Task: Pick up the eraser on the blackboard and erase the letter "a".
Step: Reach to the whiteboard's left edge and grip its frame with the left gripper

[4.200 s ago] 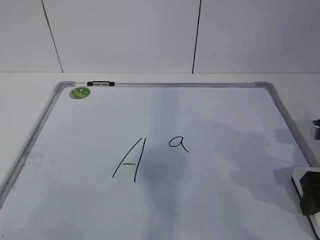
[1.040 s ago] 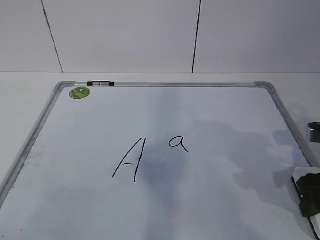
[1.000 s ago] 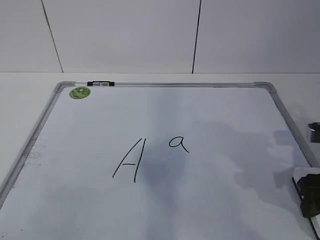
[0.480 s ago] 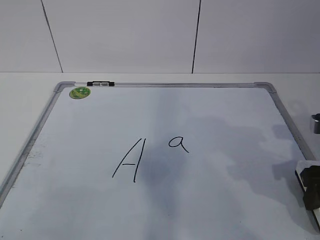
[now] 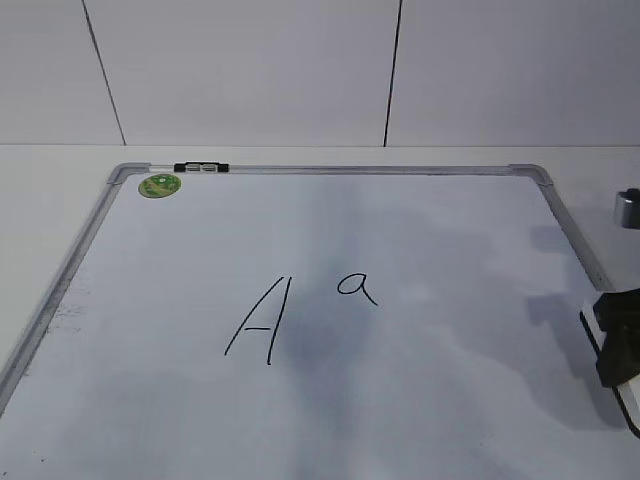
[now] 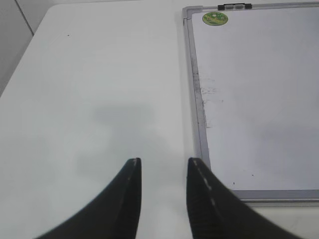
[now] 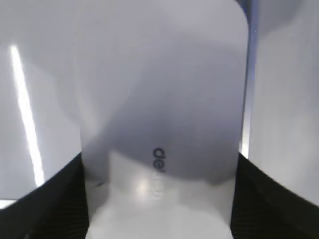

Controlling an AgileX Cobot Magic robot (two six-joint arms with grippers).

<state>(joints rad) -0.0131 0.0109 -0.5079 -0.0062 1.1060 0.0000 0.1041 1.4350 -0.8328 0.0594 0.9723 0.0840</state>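
On the right edge of the blackboard (image 5: pixel 420 230), your right tool (image 5: pixel 622 345) sat with its dark fingers (image 7: pixel 47 199) pressed against both long sides of the eraser (image 7: pixel 164 99), grasping it. Seen from the right wrist, the eraser was a smooth, glossy white plastic block with a rounded corner and faint grey lettering on top. From the outside view only a thin white sliver of it showed under the black tool, at the board's grey metal frame.

The board itself was flat and white with rounded corners, and a small round green sticker (image 5: pixel 160 185) lay near its far left corner. The small letter "a" (image 5: pixel 357 287), a thin black loop with a tail, stood mid-board just right of a larger capital "A" (image 5: pixel 260 320), well apart from the eraser.

Your left tool (image 6: pixel 163 167) hung released over the plain white table (image 6: pixel 99 99), its two tapered black fingers slightly parted beside the board's left frame.
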